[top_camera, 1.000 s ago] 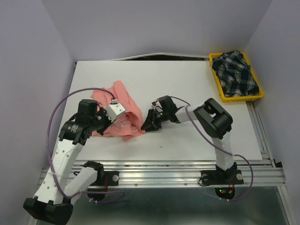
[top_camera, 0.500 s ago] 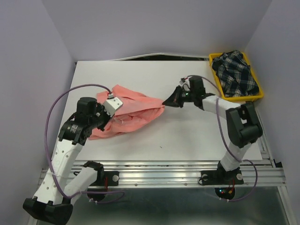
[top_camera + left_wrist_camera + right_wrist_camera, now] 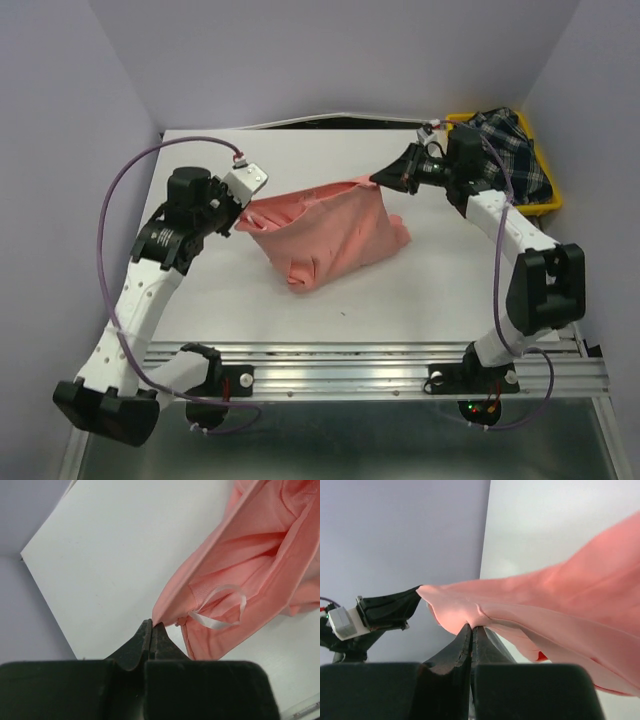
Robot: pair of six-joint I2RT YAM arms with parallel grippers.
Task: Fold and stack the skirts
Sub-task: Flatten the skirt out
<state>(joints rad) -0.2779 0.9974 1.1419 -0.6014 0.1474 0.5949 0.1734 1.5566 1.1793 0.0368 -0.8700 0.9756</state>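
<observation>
salmon-pink skirt (image 3: 325, 232): was a crumpled heap, now stretched wide and lifted
right gripper (image 3: 378, 180): swung out toward 1 o'clock, dragging its corner along
left gripper (image 3: 240, 213): crept up toward 12 o'clock

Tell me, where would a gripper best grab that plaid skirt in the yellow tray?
Probably a raised fold on top of the plaid skirt, coming straight down from above. It lies crumpled in the yellow tray, whose walls block the sides, and no flat edge shows to slide under.
</observation>
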